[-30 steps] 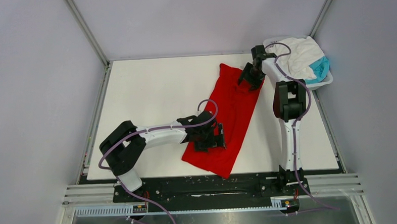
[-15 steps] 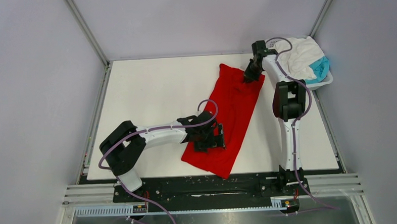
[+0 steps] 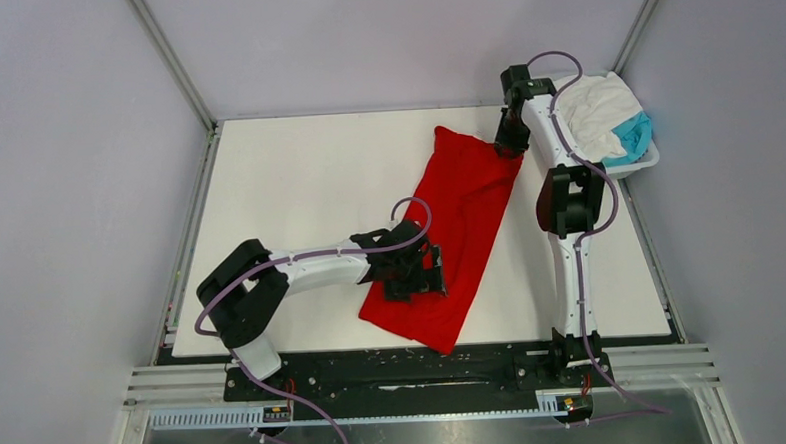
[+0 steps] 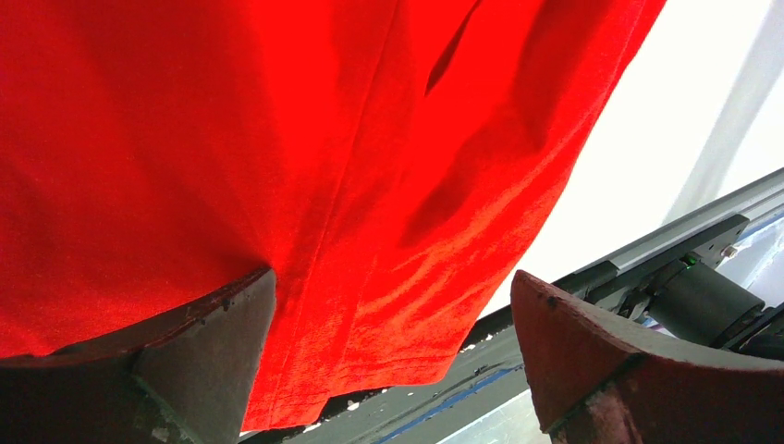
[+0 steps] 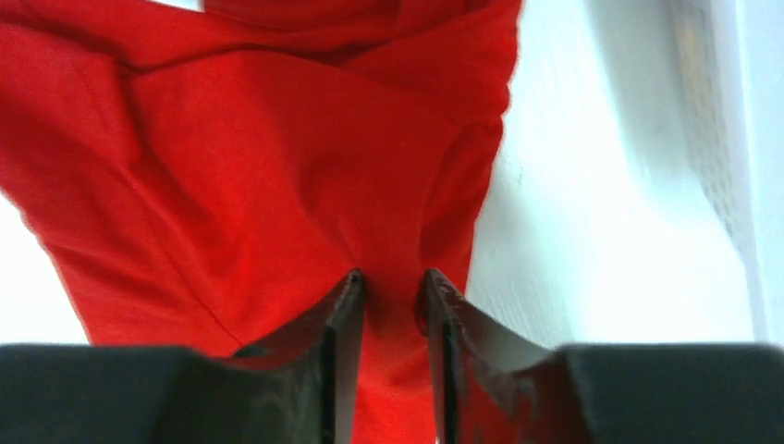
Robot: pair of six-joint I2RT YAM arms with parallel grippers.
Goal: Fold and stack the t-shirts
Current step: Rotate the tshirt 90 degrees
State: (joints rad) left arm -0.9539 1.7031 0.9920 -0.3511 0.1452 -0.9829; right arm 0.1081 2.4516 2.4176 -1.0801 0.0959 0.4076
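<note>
The red t-shirt lies as a long folded strip slanting from the table's far middle to its near edge. My left gripper is open and rests on the shirt's near half; in the left wrist view the red cloth fills the gap between its fingers. My right gripper is opening at the shirt's far right corner; the right wrist view shows red cloth between its fingertips. A white t-shirt and a teal t-shirt lie in the basket.
The white slotted basket stands at the table's far right corner, close behind my right gripper. The black rail runs along the near edge below the shirt's hem. The white table lies bare left of the shirt.
My right gripper has moved away and to the right with the shirt's far corner, pulling that end out flatter and wider. My left arm has not moved.
</note>
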